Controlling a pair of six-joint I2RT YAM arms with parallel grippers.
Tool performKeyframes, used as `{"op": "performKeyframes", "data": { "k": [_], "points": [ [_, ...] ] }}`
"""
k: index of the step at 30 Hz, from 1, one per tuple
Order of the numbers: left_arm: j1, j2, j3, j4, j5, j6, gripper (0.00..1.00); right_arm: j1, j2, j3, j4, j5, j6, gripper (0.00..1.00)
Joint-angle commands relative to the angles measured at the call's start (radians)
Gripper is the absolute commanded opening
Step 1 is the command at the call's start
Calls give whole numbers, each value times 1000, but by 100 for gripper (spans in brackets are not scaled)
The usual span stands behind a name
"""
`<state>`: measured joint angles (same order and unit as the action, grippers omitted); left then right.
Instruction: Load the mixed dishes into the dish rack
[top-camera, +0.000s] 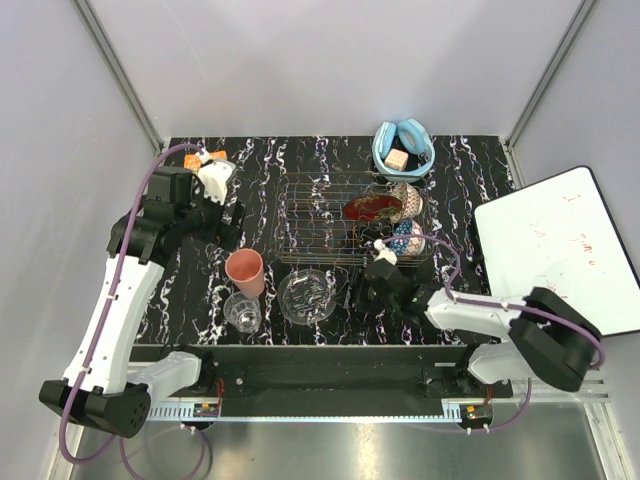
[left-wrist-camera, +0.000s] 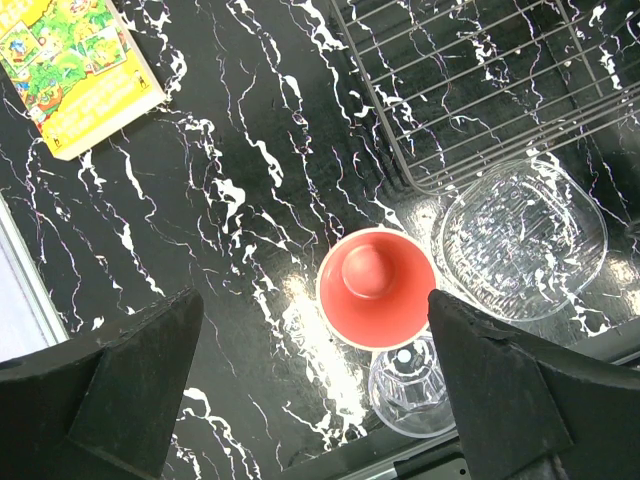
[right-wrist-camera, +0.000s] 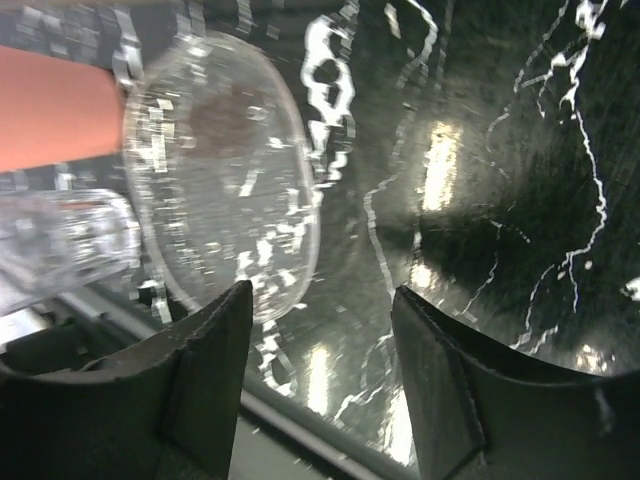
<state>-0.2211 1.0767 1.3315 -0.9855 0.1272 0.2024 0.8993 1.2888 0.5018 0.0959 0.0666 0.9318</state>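
Overhead, the left arm's base sits nearest, at 7 o'clock. The left gripper (top-camera: 232, 215) hangs spread wide at 9 o'clock. The dish rack (top-camera: 310, 215) lies at centre and holds the red floral plate (top-camera: 375, 208), the beige speckled bowl (top-camera: 407, 197) and the blue patterned bowl (top-camera: 405, 238). The right gripper (top-camera: 358, 288) is low at 5 o'clock, beside the clear glass dish (top-camera: 308, 296).

From the left wrist, the wide-apart fingers (left-wrist-camera: 150, 380) frame the salmon-pink plastic cup (left-wrist-camera: 375, 285). The small clear glass tumbler (left-wrist-camera: 410, 390) is at 5 o'clock and the orange-green book (left-wrist-camera: 75, 70) at 11.

From the right wrist, the jaws stand parted and grip nothing. The glass dish's rim is just beside the finger at 7 o'clock.
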Motion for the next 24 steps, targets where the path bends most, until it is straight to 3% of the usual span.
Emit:
{"op": "performKeyframes", "data": {
  "k": [1, 12, 24],
  "points": [
    [6, -34, -24, 47, -6, 14, 99, 15, 107, 55, 99, 27, 15, 63],
    [6, -49, -69, 91, -18, 40, 99, 46, 262, 101, 174, 6, 38, 52],
    [6, -52, -83, 105, -37, 57, 99, 59, 328, 176, 33, 16, 38, 6]
  ]
}}
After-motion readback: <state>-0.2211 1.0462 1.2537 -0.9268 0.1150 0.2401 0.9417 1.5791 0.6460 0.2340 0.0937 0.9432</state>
